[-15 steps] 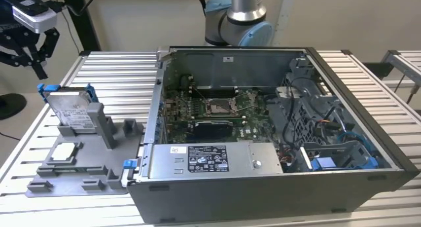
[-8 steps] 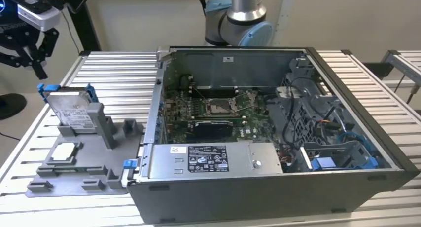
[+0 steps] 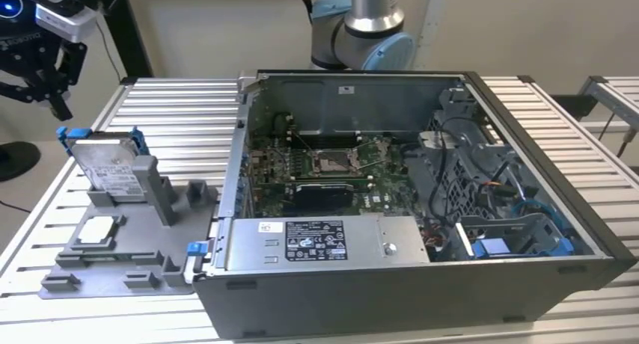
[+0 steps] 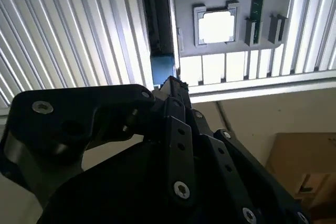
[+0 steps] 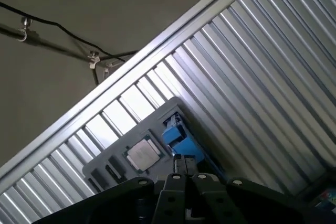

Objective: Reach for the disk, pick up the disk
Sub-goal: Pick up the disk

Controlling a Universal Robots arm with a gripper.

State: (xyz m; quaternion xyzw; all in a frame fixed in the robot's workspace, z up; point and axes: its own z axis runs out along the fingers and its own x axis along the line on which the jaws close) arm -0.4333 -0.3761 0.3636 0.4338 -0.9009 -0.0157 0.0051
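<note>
The gripper (image 3: 57, 105) hangs in the air above the slatted table (image 3: 175, 108), near the exterior view's left edge. In both wrist views its two fingertips look drawn together, with nothing between them, so it holds nothing. The disk (image 3: 108, 168) stands upright on its edge in a grey holder (image 3: 150, 209) on the table, with its labelled face turned toward the camera and blue rails on its sides. It sits just below the gripper and a little toward the exterior view's right, with open air between the fingertips and the disk's top edge; they do not touch.

In the first wrist view the gripper (image 5: 184, 164) points down at the disk (image 5: 175, 132), seen edge-on with its blue rail showing just past the fingertips. A small square chip (image 5: 143, 154) lies flat in the same holder beside the disk. An open computer case (image 3: 399, 292) stands on the table next to the holder, on the exterior view's right
</note>
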